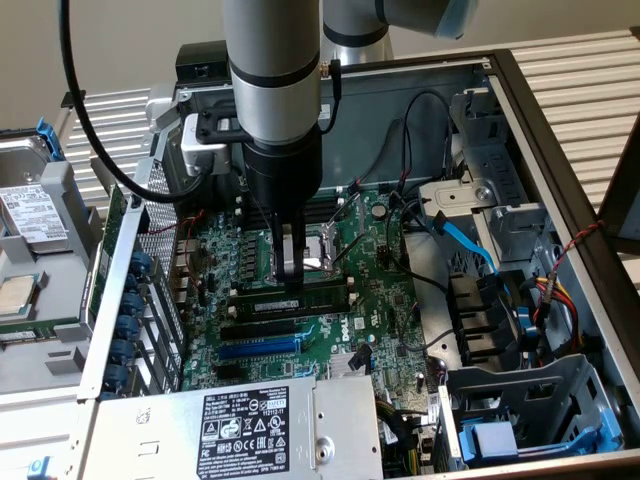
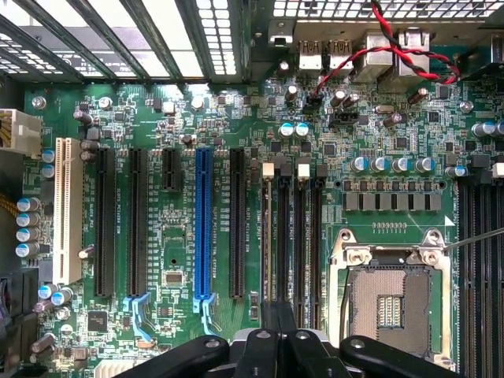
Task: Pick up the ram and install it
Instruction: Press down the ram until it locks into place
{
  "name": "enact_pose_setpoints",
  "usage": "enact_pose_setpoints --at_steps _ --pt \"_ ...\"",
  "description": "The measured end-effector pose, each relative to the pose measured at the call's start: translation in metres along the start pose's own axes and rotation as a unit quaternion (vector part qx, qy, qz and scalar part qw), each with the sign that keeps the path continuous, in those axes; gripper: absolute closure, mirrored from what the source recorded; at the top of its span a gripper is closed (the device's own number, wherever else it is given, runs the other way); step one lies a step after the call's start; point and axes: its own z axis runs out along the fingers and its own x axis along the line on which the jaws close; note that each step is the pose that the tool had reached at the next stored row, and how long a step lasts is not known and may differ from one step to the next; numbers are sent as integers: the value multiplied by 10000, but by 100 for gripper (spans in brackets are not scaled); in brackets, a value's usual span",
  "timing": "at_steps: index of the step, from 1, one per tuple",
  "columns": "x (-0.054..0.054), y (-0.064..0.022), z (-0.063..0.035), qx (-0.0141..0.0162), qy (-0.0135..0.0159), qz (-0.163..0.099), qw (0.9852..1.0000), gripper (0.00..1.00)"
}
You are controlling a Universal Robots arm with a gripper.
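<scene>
Power supply: seen nearest in the exterior view, a grey box with a black-and-white label, at the open computer case's near edge.
Motherboard: green, laid flat inside the case, packed with slots and capacitors.
Gripper: held straight down over the board beside the CPU socket; fingers are pressed close together on the upper edge of the ram.
Ram: a dark green strip, seated edge-on in a memory slot, just beside the socket; seen from above in the wrist view as a thin line.
Blue expansion slot: found just beyond the black slots, apart from the ram.
Hard drive: spotted outside the case, at the exterior view's left.
</scene>
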Motion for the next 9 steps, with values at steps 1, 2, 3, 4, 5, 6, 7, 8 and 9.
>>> enact_pose_setpoints --at_steps 1,2,3,4,5,6,7,8,9 --pt "0 0 0 0 0 1 10000 89" --pt "1 0 0 0 0 1 10000 89" --pt "2 0 0 0 0 0 10000 89" --pt "3 0 0 0 0 0 10000 89" --pt "3 0 0 0 0 0 10000 89" --pt "3 0 0 0 0 0 10000 89" --pt "4 0 0 0 0 0 10000 89" --pt "5 0 0 0 0 0 10000 89" --pt "7 0 0 0 0 0 10000 89"
